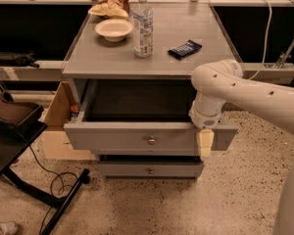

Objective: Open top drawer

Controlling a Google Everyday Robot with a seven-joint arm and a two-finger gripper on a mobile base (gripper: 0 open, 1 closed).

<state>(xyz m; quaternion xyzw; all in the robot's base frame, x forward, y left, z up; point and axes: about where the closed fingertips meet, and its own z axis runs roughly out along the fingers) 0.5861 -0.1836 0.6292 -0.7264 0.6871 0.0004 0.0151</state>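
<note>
Shows top drawer (122, 137) pulled well out below the tabletop. Places gripper (206, 143) at the front's right end; cannot tell whether gripping.

No print can be read on the clear plastic bottle's label (143, 31) or the dark blue snack wrapper (184, 49). The gripper (206, 143) is at the right end of the grey wooden top drawer (132, 137).
</note>
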